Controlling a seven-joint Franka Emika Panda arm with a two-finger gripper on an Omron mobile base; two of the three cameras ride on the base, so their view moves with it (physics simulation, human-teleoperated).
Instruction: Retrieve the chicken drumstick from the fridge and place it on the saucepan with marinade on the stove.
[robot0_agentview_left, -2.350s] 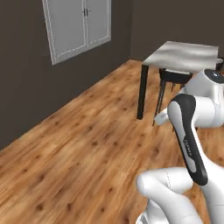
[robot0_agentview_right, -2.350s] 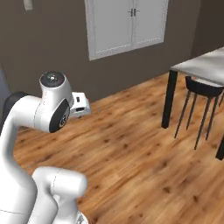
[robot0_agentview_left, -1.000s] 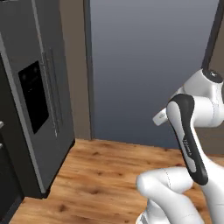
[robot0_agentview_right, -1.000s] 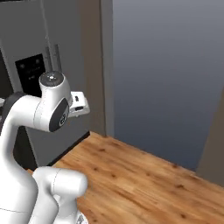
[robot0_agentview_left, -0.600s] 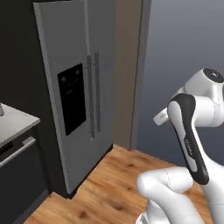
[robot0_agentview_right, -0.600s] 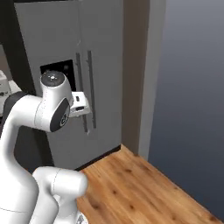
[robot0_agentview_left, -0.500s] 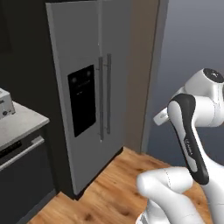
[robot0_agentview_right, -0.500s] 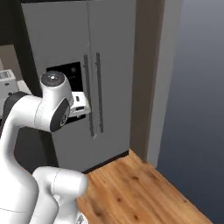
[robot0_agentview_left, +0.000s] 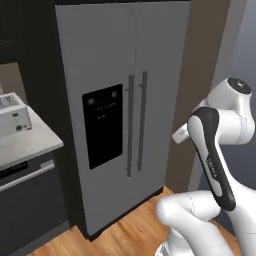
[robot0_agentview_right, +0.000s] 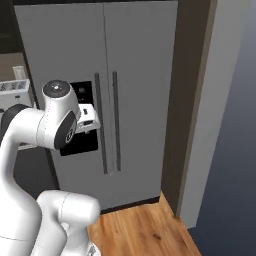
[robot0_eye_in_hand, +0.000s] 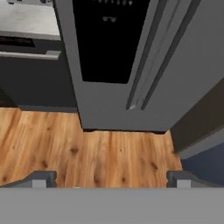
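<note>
The fridge (robot0_agentview_left: 150, 60) (robot0_agentview_right: 140, 60) (robot0_eye_in_hand: 188, 65) stands straight ahead, tall and grey, with both doors shut. Its black dispenser panel (robot0_agentview_left: 102, 125) (robot0_eye_in_hand: 109, 39) is on the left door, and two dark bar handles (robot0_agentview_left: 136, 122) (robot0_agentview_right: 105, 120) (robot0_eye_in_hand: 146, 70) run down the middle seam. The chicken drumstick is hidden behind the shut doors. The saucepan, marinade and stove are out of view. My gripper (robot0_eye_in_hand: 111, 179) is open and empty, held short of the fridge and looking down at the foot of the doors. The arm is folded close to the base.
Left of the fridge runs a light counter (robot0_agentview_left: 27, 145) (robot0_eye_in_hand: 26, 19) with a white toaster (robot0_agentview_left: 12, 115), above a dark appliance front (robot0_agentview_left: 25, 200). A brown side panel (robot0_agentview_left: 202, 75) (robot0_agentview_right: 187, 100) and a grey-blue wall (robot0_agentview_right: 227, 125) flank the right. Wood floor (robot0_eye_in_hand: 109, 148) lies before the doors.
The whole picture has shifted as the base turned: the fridge has come from the left edge to the middle and looms larger. The arm's pose and the open gripper are unchanged.
</note>
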